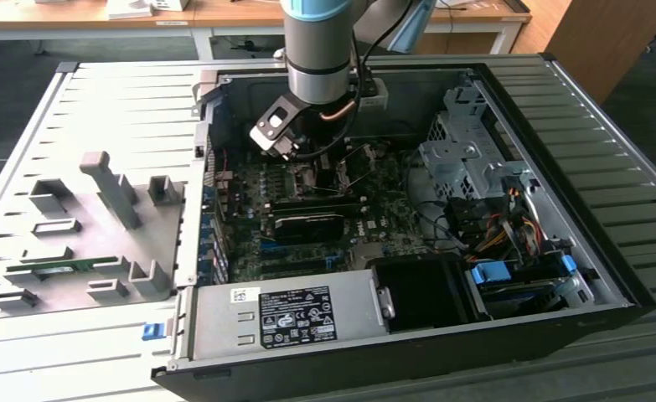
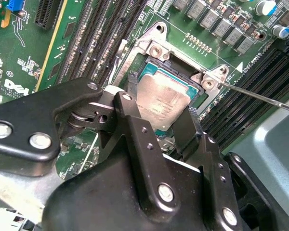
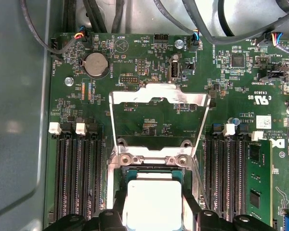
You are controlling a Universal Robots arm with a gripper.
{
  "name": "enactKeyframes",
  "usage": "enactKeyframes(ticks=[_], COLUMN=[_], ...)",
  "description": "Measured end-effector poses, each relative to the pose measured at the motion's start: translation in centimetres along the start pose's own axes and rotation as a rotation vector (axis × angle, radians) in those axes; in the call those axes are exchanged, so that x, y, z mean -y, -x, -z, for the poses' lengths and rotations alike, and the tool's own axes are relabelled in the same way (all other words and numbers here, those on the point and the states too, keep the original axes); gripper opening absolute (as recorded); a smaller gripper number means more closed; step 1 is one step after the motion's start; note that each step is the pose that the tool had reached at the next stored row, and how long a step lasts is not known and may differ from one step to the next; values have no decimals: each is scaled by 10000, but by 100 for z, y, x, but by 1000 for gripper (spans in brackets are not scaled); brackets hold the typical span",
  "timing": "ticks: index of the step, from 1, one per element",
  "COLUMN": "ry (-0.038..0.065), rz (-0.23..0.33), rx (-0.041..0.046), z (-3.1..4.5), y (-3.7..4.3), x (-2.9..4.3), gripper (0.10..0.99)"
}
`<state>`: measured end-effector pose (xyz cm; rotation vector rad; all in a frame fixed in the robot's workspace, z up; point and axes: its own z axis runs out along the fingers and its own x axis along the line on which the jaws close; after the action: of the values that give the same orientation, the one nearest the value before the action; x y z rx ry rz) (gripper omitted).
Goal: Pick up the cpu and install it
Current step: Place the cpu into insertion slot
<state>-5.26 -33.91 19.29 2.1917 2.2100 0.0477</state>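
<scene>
Right, the gripper (image 2: 160,126) hangs low over the socket (image 2: 154,48), its fingers pinching the cpu (image 2: 163,98) by two opposite edges, the chip within the socket's frame. I'd judge it light and stiff with a slick lid and a fragile underside, so grip the edges only.

The work surface is a grey ribbed metal table (image 1: 596,109). An open computer case (image 1: 417,360) lies flat on it, open side up. A grey fixture plate (image 1: 93,251) with raised holders lies just beside the case, on the exterior view's left. Bare ribbed surface borders the case on the exterior view's right.
</scene>
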Motion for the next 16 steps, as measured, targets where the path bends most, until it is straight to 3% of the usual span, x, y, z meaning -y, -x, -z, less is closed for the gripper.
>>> enactKeyframes(ticks=[8, 9, 16], ry=[3, 2, -1], rz=[1, 1, 1], rx=[-4, -2, 2], z=[-2, -2, 6], y=[-1, -1, 0], x=[-2, -2, -2], gripper=[549, 612, 612])
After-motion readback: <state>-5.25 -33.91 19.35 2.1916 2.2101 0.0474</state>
